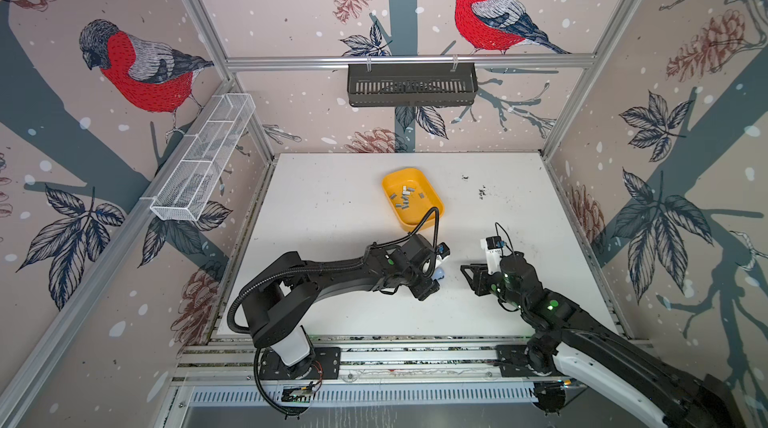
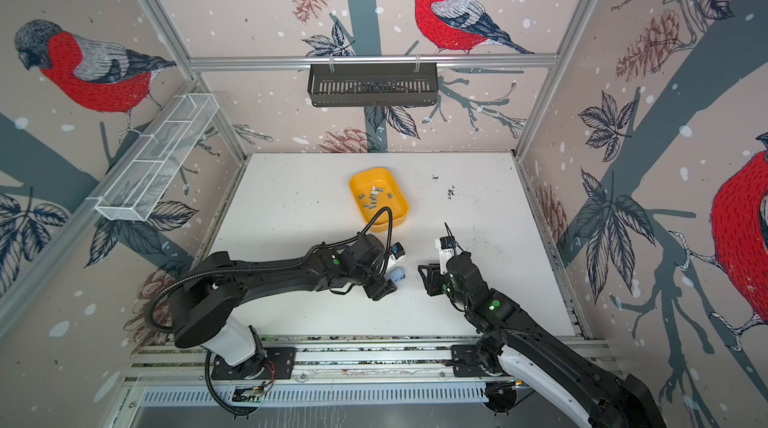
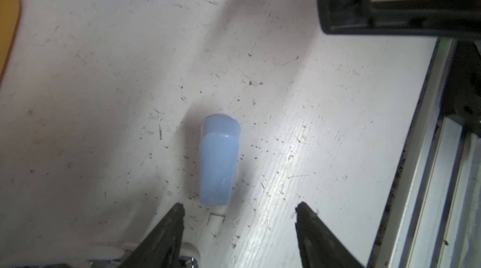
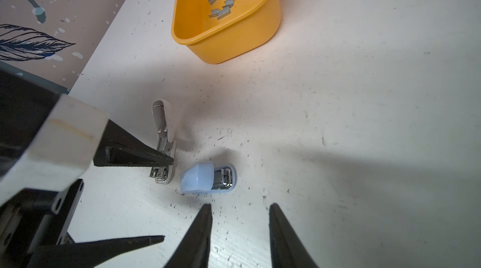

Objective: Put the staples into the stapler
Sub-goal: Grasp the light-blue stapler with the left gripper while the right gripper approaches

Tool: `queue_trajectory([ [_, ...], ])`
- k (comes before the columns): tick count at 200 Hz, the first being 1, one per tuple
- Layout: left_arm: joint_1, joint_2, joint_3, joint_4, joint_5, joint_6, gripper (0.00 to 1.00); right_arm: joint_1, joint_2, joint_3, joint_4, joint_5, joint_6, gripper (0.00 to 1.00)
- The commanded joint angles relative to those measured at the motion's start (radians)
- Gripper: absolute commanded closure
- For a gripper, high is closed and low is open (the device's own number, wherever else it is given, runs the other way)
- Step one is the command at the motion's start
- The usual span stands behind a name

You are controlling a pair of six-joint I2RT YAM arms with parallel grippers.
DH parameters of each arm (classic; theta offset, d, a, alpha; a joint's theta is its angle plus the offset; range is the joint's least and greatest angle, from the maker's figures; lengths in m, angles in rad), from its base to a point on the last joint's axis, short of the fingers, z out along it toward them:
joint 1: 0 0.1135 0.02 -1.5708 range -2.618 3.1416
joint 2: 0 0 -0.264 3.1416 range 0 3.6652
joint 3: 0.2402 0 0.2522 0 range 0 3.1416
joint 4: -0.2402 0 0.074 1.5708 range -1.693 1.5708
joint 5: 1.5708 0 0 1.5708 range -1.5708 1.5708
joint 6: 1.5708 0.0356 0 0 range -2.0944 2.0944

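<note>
Staples (image 1: 405,197), about twelve, lie in one yellow tray (image 1: 411,177) at the frame centre in a top view. One white stapler (image 4: 164,133) and one blue stapler (image 4: 197,178) lie near each other. The left gripper (image 3: 239,212) and the right gripper (image 4: 240,209) both stand released, grasping nothing.

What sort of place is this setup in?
Probably a robot test cell, not an office: left arm and right arm bolted to a rail, aluminium framing around a scuffed white table, walls papered with printed birds.

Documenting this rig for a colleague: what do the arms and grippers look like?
The left arm and right arm are black with white base segments and green lights; a ribbed black cable runs along the left one. The left gripper and right gripper have tapered black fingers.
</note>
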Motion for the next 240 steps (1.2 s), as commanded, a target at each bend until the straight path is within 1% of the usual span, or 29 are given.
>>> queue_trajectory([
  [1, 0.0, 0.032, 0.028, -0.017, -0.035, 0.049, 0.34, -0.002, 0.008, -0.003, 0.021, 0.007, 0.009, 0.62],
  [13, -0.001, 0.052, 0.041, -0.019, -0.035, 0.055, 0.36, -0.006, 0.009, -0.003, 0.024, 0.006, 0.009, 0.62],
  [42, -0.001, 0.086, 0.062, -0.025, -0.039, 0.07, 0.45, -0.008, 0.009, -0.001, 0.02, 0.006, 0.007, 0.61],
  [78, -0.004, 0.116, 0.067, -0.042, -0.048, 0.081, 0.51, -0.011, 0.008, -0.005, 0.022, 0.003, 0.015, 0.62],
  [91, -0.005, 0.12, 0.066, -0.042, -0.051, 0.083, 0.55, -0.012, 0.005, -0.007, 0.023, 0.002, 0.017, 0.61],
  [114, -0.009, 0.129, 0.066, -0.053, -0.064, 0.089, 0.56, -0.012, 0.006, -0.009, 0.025, 0.0, 0.021, 0.62],
  [141, -0.009, 0.127, 0.067, -0.047, -0.067, 0.088, 0.62, -0.017, 0.004, -0.01, 0.032, -0.007, 0.035, 0.62],
  [163, -0.009, 0.128, 0.067, -0.048, -0.065, 0.083, 0.71, -0.029, 0.017, -0.013, 0.046, -0.048, 0.066, 0.61],
  [179, -0.009, 0.125, 0.066, -0.045, -0.067, 0.082, 0.74, -0.04, 0.022, -0.015, 0.056, -0.089, 0.094, 0.59],
  [192, -0.009, 0.116, 0.066, -0.043, -0.068, 0.076, 0.79, -0.054, 0.022, -0.021, 0.079, -0.139, 0.122, 0.58],
  [213, -0.009, 0.095, 0.066, -0.035, -0.061, 0.066, 0.82, -0.077, 0.022, -0.036, 0.123, -0.215, 0.174, 0.56],
  [221, -0.009, 0.086, 0.066, -0.031, -0.059, 0.064, 0.84, -0.087, 0.02, -0.04, 0.134, -0.231, 0.188, 0.56],
  [240, -0.009, 0.069, 0.067, -0.028, -0.058, 0.059, 0.84, -0.105, 0.027, -0.045, 0.151, -0.267, 0.206, 0.55],
])
